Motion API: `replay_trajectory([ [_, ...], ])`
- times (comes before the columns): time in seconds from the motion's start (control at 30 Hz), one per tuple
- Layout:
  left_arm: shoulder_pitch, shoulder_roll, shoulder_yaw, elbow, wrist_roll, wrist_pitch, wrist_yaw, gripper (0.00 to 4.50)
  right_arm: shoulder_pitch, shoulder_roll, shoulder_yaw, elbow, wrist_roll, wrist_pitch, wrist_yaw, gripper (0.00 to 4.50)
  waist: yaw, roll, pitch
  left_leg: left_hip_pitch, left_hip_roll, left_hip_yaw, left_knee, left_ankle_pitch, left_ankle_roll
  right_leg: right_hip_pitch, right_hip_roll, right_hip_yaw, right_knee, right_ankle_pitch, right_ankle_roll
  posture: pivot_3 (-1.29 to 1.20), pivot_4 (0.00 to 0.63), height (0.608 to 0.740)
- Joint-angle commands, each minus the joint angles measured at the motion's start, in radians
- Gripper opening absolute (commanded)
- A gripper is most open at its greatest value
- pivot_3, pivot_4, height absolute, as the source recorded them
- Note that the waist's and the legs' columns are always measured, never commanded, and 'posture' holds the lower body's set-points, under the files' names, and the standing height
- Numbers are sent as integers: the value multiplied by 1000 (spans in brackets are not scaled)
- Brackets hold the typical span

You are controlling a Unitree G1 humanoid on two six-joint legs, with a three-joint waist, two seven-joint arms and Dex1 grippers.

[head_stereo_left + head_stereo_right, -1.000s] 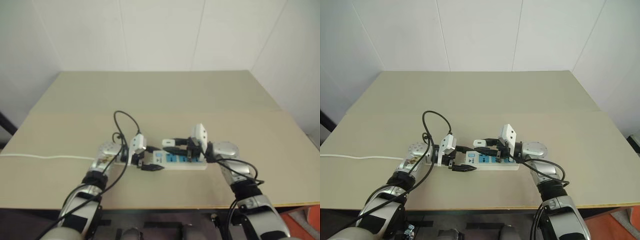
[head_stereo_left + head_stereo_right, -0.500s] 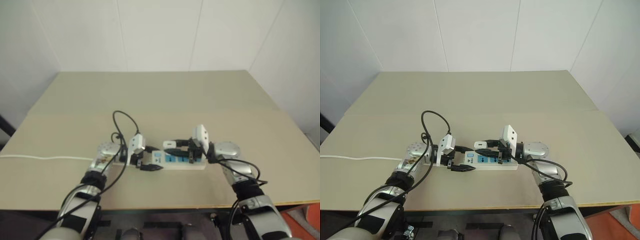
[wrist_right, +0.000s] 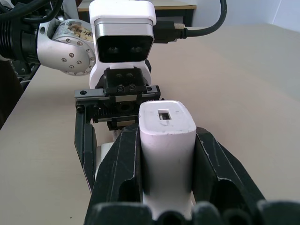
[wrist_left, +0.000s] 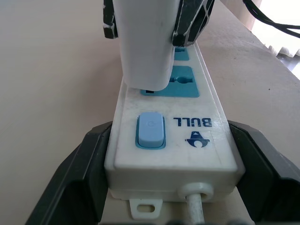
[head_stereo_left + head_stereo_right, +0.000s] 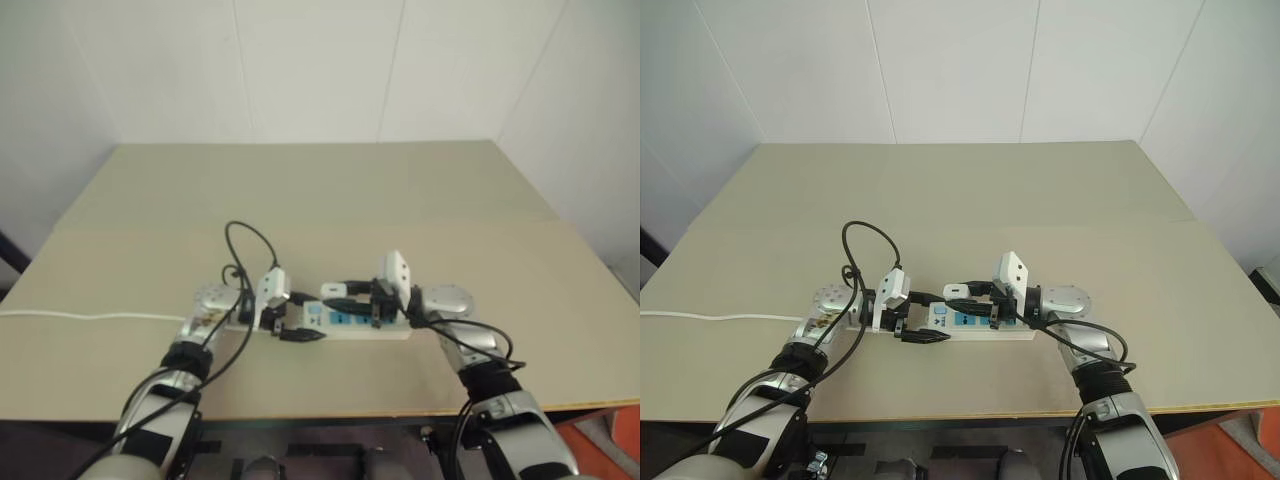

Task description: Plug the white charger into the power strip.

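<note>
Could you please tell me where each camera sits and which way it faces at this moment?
Head, both eyes: look forward and down on the table; both arms show.
Left wrist: looks along the power strip, clamped in the left gripper.
Right wrist: looks along the right gripper holding the white charger, toward the left gripper.
Shared: both wrist views show the charger, above the first socket.

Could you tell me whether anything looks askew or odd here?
Nothing stands out. The strip lies flat on the table, clamped at its switch end by the left gripper; the right gripper holds the charger upright over a socket.
</note>
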Motion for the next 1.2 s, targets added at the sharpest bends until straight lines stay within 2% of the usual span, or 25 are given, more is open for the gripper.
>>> replay_trajectory([
  [0.03, 15, 13, -25, -3, 29, 9, -6, 3287, 10, -5, -3, -7, -6, -20, -1, 1106, 0, 0, 0, 0, 0, 0, 0, 0, 0, 0, 0, 0, 0, 0, 0, 0, 150, 740],
  [0.37, 18, 33, -17, -2, 24, 9, -6, 3287, 72, -56, -10, 56, -36, -42, -9, 1106, 2, 0, 0, 1, 0, 0, -1, 0, 0, 1, 0, 0, -1, 0, 0, 0, 150, 740],
  [1.2, 59, 98, -7, -73, 2, 43, -13, 3287, 30, -148, 4, 343, -72, -141, 25, 1106, -1, -1, 0, 11, 0, 1, -2, 0, 0, 11, 0, 1, -3, 0, 0, 0, 150, 740],
])
